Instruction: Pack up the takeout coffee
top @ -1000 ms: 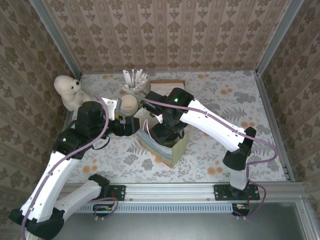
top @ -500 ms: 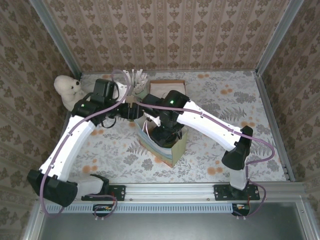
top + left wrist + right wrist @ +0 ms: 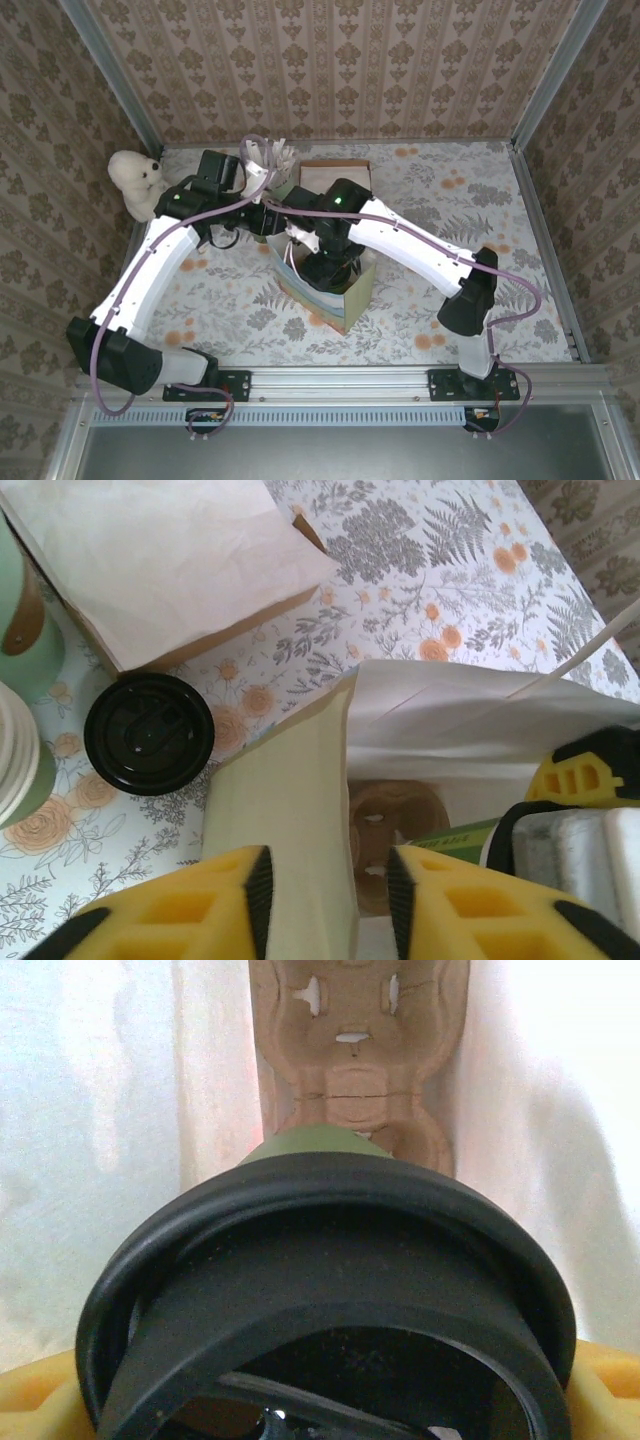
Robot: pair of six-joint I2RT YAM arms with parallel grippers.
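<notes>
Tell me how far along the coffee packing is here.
Done: the bag stands open with a carrier at its bottom. In hand: the right end effector holds a lidded cup inside the bag above the carrier, while the left end effector straddles the bag's wall. Left: seat and release that cup; a second cup stands on the table outside.

This is a robot lab dressed like a home. Two robot arms (image 3: 410,240) stand at a flowery desk (image 3: 480,200), with wallpaper walls (image 3: 340,70) on metal posts (image 3: 112,80).
</notes>
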